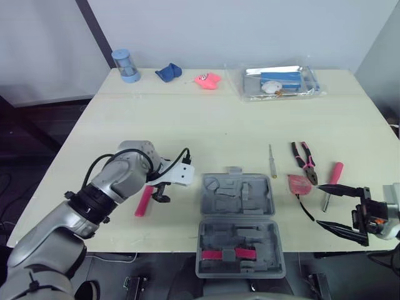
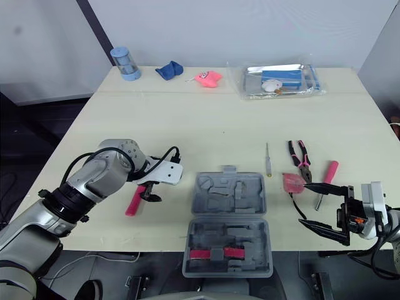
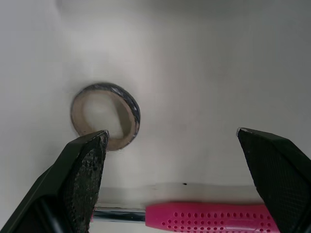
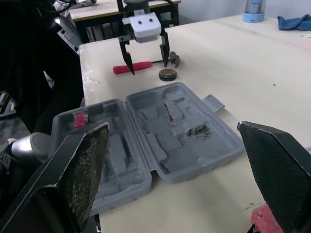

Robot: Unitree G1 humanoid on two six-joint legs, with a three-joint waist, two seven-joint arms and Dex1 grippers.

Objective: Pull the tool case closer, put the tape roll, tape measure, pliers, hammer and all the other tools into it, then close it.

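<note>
Our left tool (image 3: 172,132) hangs wide open and empty over the tape roll (image 3: 131,109), left of the tool case (image 1: 237,206). Next, we judge, we lower and pinch it. Our right tool (image 1: 317,204) gapes empty, right of the case.

Matt grey plastic tool case (image 1: 237,225), smooth matt table (image 1: 206,119), glossy pink hammer (image 3: 214,218) handle

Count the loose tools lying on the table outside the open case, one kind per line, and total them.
Hammer: 1
Tape roll: 1
Pliers: 1
Tape measure: 1
Slim screwdriver: 1
Pink-handled tool with a metal shaft: 1
Total: 6
</note>
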